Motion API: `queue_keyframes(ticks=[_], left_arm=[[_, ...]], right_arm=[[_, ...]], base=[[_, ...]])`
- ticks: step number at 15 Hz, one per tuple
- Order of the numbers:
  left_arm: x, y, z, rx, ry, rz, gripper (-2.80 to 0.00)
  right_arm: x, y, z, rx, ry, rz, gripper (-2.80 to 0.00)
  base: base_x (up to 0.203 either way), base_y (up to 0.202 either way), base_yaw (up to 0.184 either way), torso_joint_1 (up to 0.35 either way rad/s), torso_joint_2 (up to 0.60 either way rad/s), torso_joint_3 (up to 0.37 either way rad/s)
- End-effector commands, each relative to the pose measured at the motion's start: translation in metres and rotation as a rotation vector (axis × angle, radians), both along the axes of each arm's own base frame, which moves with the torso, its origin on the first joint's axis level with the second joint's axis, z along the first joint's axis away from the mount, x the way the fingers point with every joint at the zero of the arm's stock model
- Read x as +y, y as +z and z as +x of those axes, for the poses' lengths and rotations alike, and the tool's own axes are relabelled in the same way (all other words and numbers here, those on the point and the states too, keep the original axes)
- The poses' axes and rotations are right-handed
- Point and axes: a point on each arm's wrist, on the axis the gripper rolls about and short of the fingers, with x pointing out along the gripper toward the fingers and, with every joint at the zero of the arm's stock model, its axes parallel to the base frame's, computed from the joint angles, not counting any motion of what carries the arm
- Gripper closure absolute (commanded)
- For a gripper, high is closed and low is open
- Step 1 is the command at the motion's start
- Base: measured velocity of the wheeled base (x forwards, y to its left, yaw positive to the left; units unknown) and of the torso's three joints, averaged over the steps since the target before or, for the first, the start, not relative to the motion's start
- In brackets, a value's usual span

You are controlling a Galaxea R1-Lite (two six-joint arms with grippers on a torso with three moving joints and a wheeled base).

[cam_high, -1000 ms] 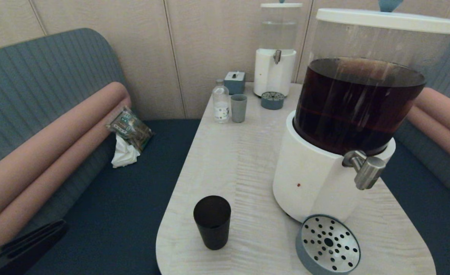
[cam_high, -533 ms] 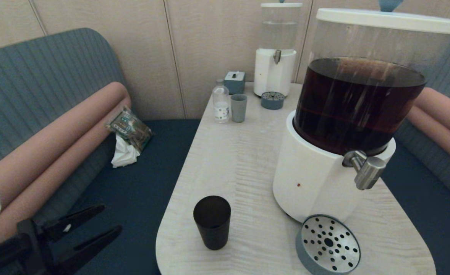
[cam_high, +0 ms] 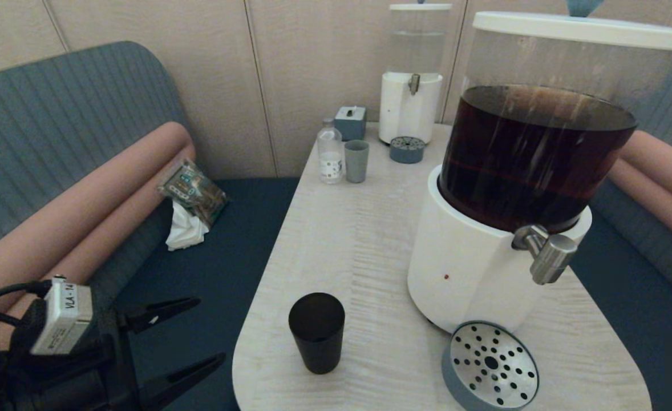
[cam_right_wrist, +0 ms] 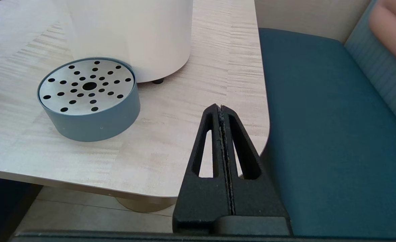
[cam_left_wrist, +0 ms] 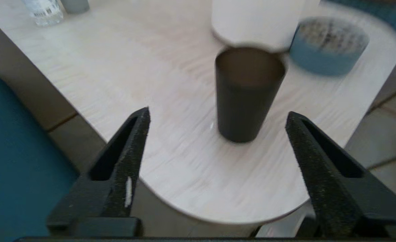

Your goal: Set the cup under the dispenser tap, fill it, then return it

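Note:
The small black cup (cam_high: 316,331) stands upright near the table's front left corner; the left wrist view shows the cup (cam_left_wrist: 246,92) straight ahead of the fingers. My left gripper (cam_high: 207,331) is open, left of the table edge and a short way from the cup, nothing between its fingers. The steel dispenser tap (cam_high: 547,255) juts from the white-based dispenser (cam_high: 467,268) of dark brown liquid, above a round perforated drip tray (cam_high: 490,365). My right gripper (cam_right_wrist: 221,108) is shut and empty, low by the table's front right edge, outside the head view.
At the table's far end stand a smaller dispenser (cam_high: 410,85) with clear liquid, its little drip tray (cam_high: 407,150), a grey-blue cup (cam_high: 356,161), a clear bottle (cam_high: 330,151) and a small box (cam_high: 351,122). Blue benches flank the table; a packet and tissue (cam_high: 190,202) lie on the left one.
My left arm has come down and further into view from the lower left and moved right toward the cup, its fingers now spread open. The cup and the dispensers have not moved.

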Motion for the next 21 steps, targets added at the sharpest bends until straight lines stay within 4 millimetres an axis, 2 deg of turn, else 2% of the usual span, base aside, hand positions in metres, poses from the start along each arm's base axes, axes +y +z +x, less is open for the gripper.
queue_keyframes(ticks=[1,4,9,16,21], left_arm=[[0.0,-0.017,-0.001,0.096,-0.004,0.002,-2.8],[-0.001,-0.029,0.004,0.189,-0.026,-0.009,-2.8],[-0.001,-0.04,0.016,0.234,-0.077,-0.016,-2.8],[-0.004,-0.029,0.031,0.127,-0.136,-0.02,-2.8],[-0.012,-0.034,0.038,0.142,-0.203,-0.022,-2.8]], right_arm=[[0.0,-0.002,0.001,0.01,0.001,-0.001,0.0],[0.0,-0.002,0.001,0.01,0.001,-0.001,0.0],[0.0,-0.002,0.001,0.01,0.001,-0.001,0.0],[0.0,-0.002,0.001,0.01,0.001,-0.001,0.0],[0.0,-0.002,0.001,0.01,0.001,-0.001,0.0]], base=[[0.0,0.0,0.0,0.0,0.0,0.0],[0.0,0.0,0.0,0.0,0.0,0.0],[0.0,0.0,0.0,0.0,0.0,0.0],[0.0,0.0,0.0,0.0,0.0,0.0],[0.0,0.0,0.0,0.0,0.0,0.0]])
